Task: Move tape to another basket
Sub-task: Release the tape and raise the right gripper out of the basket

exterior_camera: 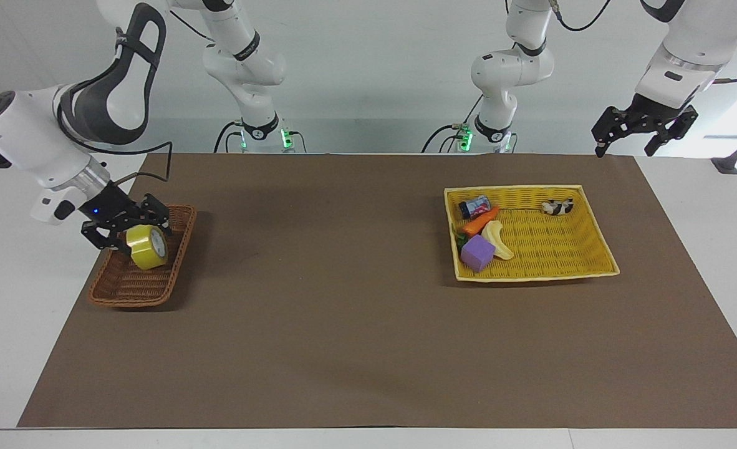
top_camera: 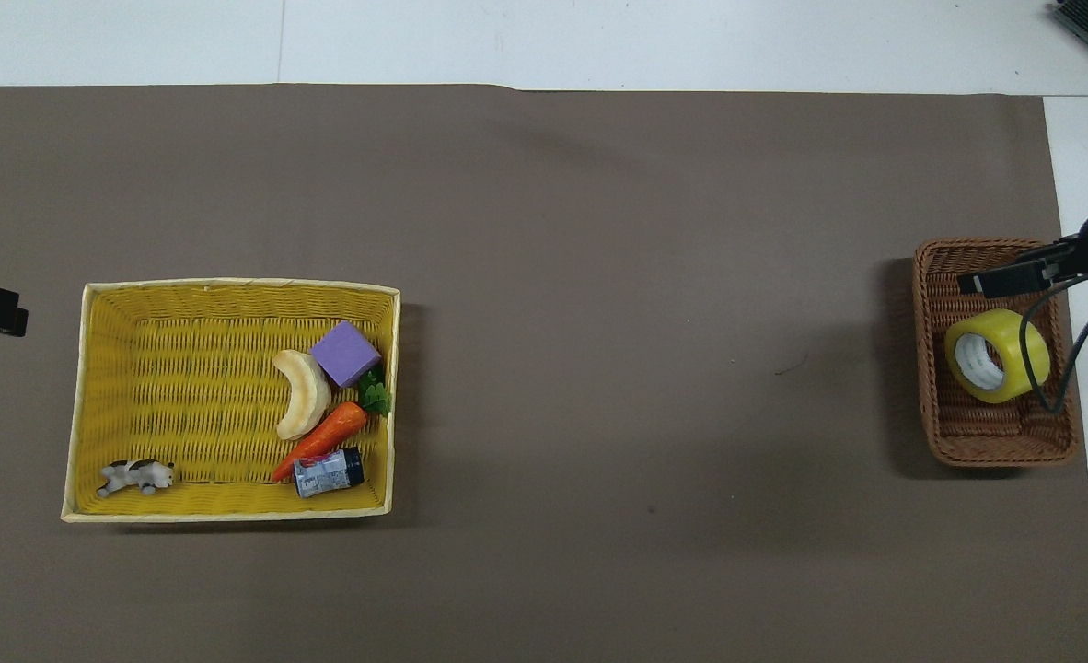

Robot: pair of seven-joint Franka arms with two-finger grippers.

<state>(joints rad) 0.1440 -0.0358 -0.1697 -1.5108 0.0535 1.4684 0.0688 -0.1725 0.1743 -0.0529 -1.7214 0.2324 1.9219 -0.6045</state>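
Note:
The tape [exterior_camera: 148,248], a yellow roll with a pale core, lies tilted in the brown wicker basket [exterior_camera: 119,290] at the right arm's end of the table. It also shows in the overhead view [top_camera: 998,355], inside the basket [top_camera: 995,447]. My right gripper [exterior_camera: 130,229] is open just above the tape and the basket, not holding it; in the overhead view the right gripper [top_camera: 1004,276] shows apart from the roll. My left gripper [exterior_camera: 640,134] is open and empty, raised over the table's edge near the yellow tray basket, and waits.
The flat yellow tray basket [exterior_camera: 593,265] stands toward the left arm's end and holds a purple cube [exterior_camera: 477,252], a banana [exterior_camera: 498,240], a carrot [exterior_camera: 481,220], a small can [exterior_camera: 474,206] and a toy cow [exterior_camera: 557,206]. A brown mat [exterior_camera: 343,299] covers the table.

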